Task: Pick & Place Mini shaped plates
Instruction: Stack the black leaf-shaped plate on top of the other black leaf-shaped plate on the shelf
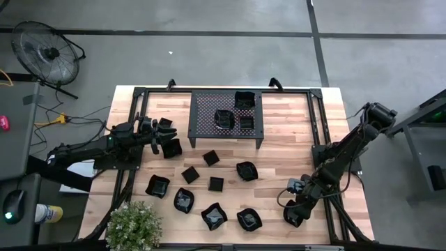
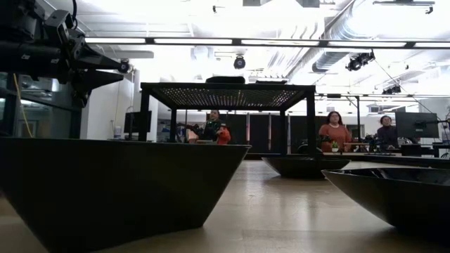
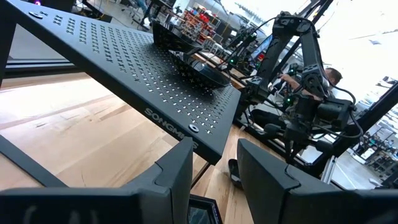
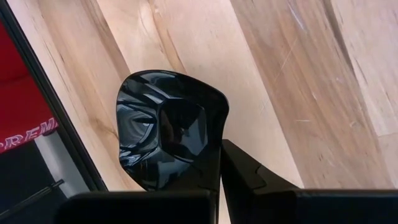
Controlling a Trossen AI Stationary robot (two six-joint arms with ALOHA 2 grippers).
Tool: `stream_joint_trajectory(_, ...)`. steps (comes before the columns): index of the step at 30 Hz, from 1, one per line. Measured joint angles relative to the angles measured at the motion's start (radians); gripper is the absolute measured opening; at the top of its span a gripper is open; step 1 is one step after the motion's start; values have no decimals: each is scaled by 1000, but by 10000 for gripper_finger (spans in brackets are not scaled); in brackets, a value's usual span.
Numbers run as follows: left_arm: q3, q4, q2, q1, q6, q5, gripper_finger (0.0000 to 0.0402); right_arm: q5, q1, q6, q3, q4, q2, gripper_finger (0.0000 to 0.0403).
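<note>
1. The right gripper [image 4: 221,163] is pinching one wavy-rimmed plate [image 4: 166,127] by its rim, jaws nearly closed, low at the bench's [image 1: 279,160] front right corner.
2. The left gripper [image 3: 214,163] is hovering beside the rack [image 1: 226,118], jaws partly open and holding nothing.
3. Next is probably lifting and carrying toward the rack, which already holds plates.
4. Open bench lies between; the frame rail sits close beside the held plate.

A robotics lab: exposed ceiling ducts [image 2: 365,28], strip lights [image 2: 204,41], people at monitors [image 2: 416,126], a floor fan [image 1: 47,54].
</note>
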Motion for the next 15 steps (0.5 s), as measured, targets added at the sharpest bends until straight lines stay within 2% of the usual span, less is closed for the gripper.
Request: stream_joint_trajectory(15, 0, 0, 0, 0, 0, 0, 124, -45, 0, -11, 0, -3, -2, 0)
